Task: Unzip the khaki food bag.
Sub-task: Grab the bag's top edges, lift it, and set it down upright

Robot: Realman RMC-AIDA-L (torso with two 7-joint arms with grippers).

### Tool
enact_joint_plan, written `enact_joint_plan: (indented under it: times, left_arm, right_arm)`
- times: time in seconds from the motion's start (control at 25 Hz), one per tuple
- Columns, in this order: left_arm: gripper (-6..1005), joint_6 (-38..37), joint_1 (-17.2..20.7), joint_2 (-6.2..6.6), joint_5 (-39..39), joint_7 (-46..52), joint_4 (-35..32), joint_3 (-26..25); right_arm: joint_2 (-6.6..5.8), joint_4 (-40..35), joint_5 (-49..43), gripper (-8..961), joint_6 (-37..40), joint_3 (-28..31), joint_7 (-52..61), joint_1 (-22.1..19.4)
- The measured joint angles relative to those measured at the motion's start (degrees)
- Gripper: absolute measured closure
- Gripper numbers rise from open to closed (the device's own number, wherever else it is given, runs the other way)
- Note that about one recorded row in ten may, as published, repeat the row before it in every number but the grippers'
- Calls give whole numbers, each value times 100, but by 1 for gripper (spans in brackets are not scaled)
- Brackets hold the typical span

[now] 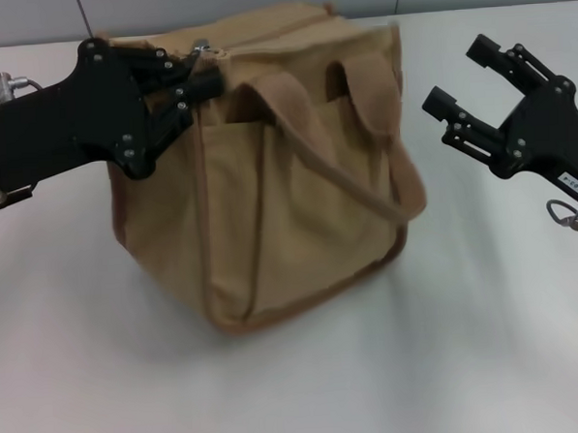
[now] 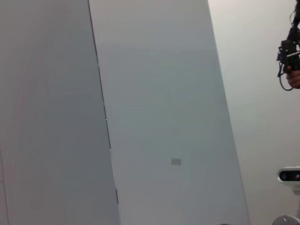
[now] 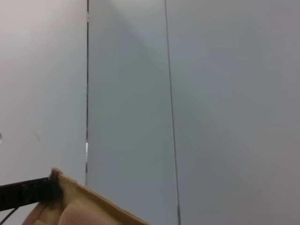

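The khaki food bag (image 1: 289, 207) stands upright mid-table, a boxy tan tote whose two strap handles droop over its front. Its top zipper looks closed, and the metal zipper pull (image 1: 201, 49) sits at the top left corner. My left gripper (image 1: 204, 83) comes in from the left at that corner, its fingers shut together right under the pull, apparently pinching it. My right gripper (image 1: 456, 82) hovers open to the right of the bag, apart from it and holding nothing. In the right wrist view only one tan corner of the bag (image 3: 89, 206) shows.
The white table (image 1: 471, 362) spreads out in front of and beside the bag. Grey wall panels (image 2: 154, 117) fill both wrist views. A small dark device (image 2: 289, 54) shows at the edge of the left wrist view.
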State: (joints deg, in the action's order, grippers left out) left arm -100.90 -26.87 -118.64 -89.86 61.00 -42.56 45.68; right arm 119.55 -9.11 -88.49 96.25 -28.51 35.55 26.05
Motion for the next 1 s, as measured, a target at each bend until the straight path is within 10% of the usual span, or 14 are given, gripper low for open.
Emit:
enact_joint_plan:
  times: [1.0]
  left_arm:
    - [799,252,1413,-3,265,-105,798,-824]
  right_arm:
    - [-3,32,44,146,53,240,21,85]
